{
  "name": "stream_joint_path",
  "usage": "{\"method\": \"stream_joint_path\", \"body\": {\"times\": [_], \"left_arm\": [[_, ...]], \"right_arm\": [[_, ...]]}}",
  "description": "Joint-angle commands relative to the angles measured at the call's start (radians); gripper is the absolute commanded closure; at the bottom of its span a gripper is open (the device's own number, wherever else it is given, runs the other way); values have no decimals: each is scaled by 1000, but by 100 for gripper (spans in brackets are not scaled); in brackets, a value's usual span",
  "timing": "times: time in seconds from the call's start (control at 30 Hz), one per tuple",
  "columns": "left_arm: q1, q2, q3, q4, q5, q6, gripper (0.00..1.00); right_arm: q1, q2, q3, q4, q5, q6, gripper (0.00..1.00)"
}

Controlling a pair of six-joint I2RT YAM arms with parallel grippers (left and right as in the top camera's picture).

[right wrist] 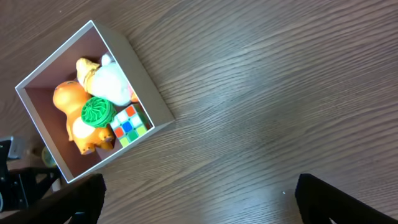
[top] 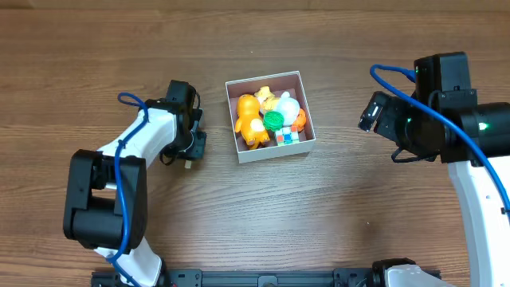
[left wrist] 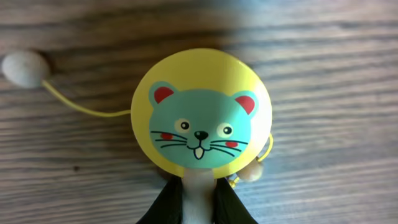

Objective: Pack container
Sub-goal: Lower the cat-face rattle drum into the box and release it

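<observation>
Left gripper [left wrist: 199, 194] is clamped shut on the pale handle of one rattle drum [left wrist: 200, 112], its two dark fingers [left wrist: 165, 208] pinching the stem just below the round yellow head. The drum's face is a teal mouse with red ears and whiskers. Two cream beads hang off it on thin yellow cords: one [left wrist: 25, 67] lies far out to the side on the table, the other [left wrist: 252, 171] is tucked against the drum's rim near the handle.

From overhead, this gripper [top: 190, 150] sits low over the wooden table [top: 319, 223], near the one container [top: 306, 104] but apart from it. The square white-walled box stands around mid-table, between the two arms, with nothing blocking it.

Inside are at least five toys packed close together: one orange figure [top: 249, 119], one yellow figure [top: 265, 97], one white rounded toy [top: 288, 104], one green ribbed ball [top: 273, 119] and one small cube [top: 288, 136] of coloured squares. Whether an orange scrap beside the white toy is a sixth cannot be told.

Right gripper [right wrist: 199, 205] is spread wide and holds nothing, hovering over bare wood well clear of the box [right wrist: 149, 93].
</observation>
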Motion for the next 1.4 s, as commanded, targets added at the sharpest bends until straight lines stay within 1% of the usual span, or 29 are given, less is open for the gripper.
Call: {"method": "stream_joint_path", "body": {"times": [0.0, 0.07, 0.13, 0.23, 0.3, 0.37, 0.43, 0.5, 0.6, 0.67, 0.7, 0.8, 0.9, 0.93, 1.0, 1.03, 1.07, 1.1, 1.17, 1.2, 1.27, 1.3, 1.37], "left_arm": [[-3, 64, -13, -40, 92, 43, 91], [-3, 63, 11, -72, 100, 42, 94], [-3, 52, 89, -159, 114, 42, 96], [-3, 10, 323, -354, 174, 28, 96], [-6, -23, 486, -452, 227, 27, 94], [-23, -53, 617, -503, 270, 27, 94], [-54, -79, 700, -497, 295, -2, 94], [-121, -96, 718, -428, 293, -71, 94], [-225, -55, 715, -378, 203, -219, 86], [-294, 10, 715, -339, 159, -294, 83], [-320, 45, 715, -318, 146, -329, 83], [-351, 144, 715, -285, 92, -469, 84], [-343, 200, 715, -242, 86, -487, 84], [-340, 206, 715, -233, 73, -487, 81], [-330, 206, 717, -217, 63, -476, 60], [-323, 205, 726, -221, 91, -459, 49], [-314, 203, 743, -231, 141, -423, 41], [-293, 203, 794, -277, 195, -378, 0], [-257, 203, 890, -381, 247, -345, 0], [-233, 203, 965, -469, 258, -327, 0], [-191, 203, 1118, -652, 254, -256, 0], [-177, 203, 1189, -734, 240, -227, 0], [-159, 195, 1324, -903, 137, -211, 0]], "right_arm": [[-1, -10, 14, 4, 16, -5, 0], [-1, -10, 14, 5, 16, -5, 0], [-1, -10, 14, 5, 16, -5, 0], [-1, -10, 14, 5, 16, -5, 0], [-1, -10, 14, 5, 16, -5, 0], [-1, -10, 14, 6, 16, -5, 0], [-1, -10, 14, 6, 16, -5, 0], [-1, -10, 14, 5, 16, -5, 0], [-1, -10, 14, 8, 16, -5, 0], [-1, -10, 14, 8, 16, -5, 0], [-1, -10, 14, 8, 16, -5, 0], [-1, -10, 14, 2, 16, -5, 0], [-1, -10, 14, -3, 16, -5, 0], [-1, -10, 14, -3, 16, -5, 0], [-1, -10, 14, -4, 16, -5, 0], [-1, -10, 14, -7, 16, -5, 0], [-1, -10, 14, -12, 16, -5, 0], [-1, -10, 14, -18, 16, -5, 0], [-1, -10, 14, -24, 17, -6, 0], [-1, -10, 14, -25, 17, -6, 0], [-1, -13, 15, -16, 16, -55, 0], [2, -24, 19, -11, 16, -82, 0], [8, -62, 35, -10, 14, -85, 0]]}}
